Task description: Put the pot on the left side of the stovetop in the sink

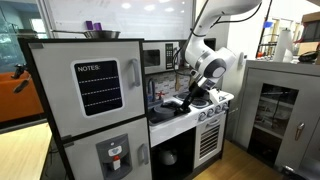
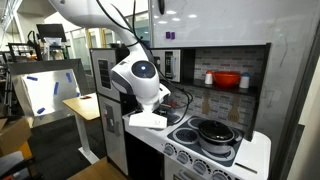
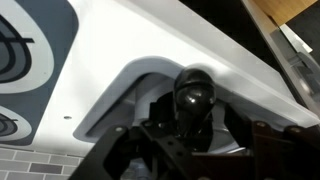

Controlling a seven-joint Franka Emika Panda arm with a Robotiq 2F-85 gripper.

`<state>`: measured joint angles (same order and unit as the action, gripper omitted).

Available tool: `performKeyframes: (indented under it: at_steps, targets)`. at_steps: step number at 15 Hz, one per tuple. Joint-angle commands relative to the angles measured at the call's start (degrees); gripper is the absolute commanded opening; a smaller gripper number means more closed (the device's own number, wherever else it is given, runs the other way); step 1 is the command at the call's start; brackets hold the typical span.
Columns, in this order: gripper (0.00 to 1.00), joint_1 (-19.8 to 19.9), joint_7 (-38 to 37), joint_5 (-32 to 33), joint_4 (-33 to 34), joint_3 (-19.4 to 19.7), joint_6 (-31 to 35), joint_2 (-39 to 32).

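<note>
Toy kitchen, one arm at work, items by size:

1. Fridge [image 1: 60,100]: grey doors in a black frame. The upper door carries a black board [image 1: 97,87] headed NOTES.
2. Arm [image 2: 140,78]: white, bent down over the counter in both exterior views, with its wrist low above the basin end.
3. Stovetop [image 2: 252,150]: white, with black ringed burners. It lies just beside the sink, and a row of knobs runs along its front.
4. Sink [image 3: 120,95]: grey curved rim set in the white counter. In the wrist view the stovetop burners lie to its left.
5. Dark pan [image 2: 215,134]: round and low with a pale rim. It sits on a burner, well apart from the gripper.
6. Steel frying pan [image 1: 100,34]: on top of the fridge.
7. Pot [image 3: 193,95]: its dark, glossy, rounded handle shows inside the sink's rim, directly beneath the wrist. Whether the pot rests on the basin floor cannot be told.
8. Gripper [image 3: 197,150]: its fingers [image 3: 125,155] show as dark shapes on either side of the pot's handle. They are opening and do not clasp it.
9. Red bowl [image 2: 227,79]: on the shelf behind the stovetop
</note>
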<state>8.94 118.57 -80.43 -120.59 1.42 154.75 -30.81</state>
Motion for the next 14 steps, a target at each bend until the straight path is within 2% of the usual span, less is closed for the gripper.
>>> performKeyframes:
  at_steps: [1, 2, 14]
  targets:
    - [0.98, 0.79, 1.86, -1.81, 0.44, -0.53, -0.81, 0.22]
    - [1.0, 0.75, 1.89, -1.86, 0.34, -0.53, -0.68, 0.38]
    - [1.0, -0.79, -0.99, -1.04, -5.46, 0.0, 2.62, 7.53]
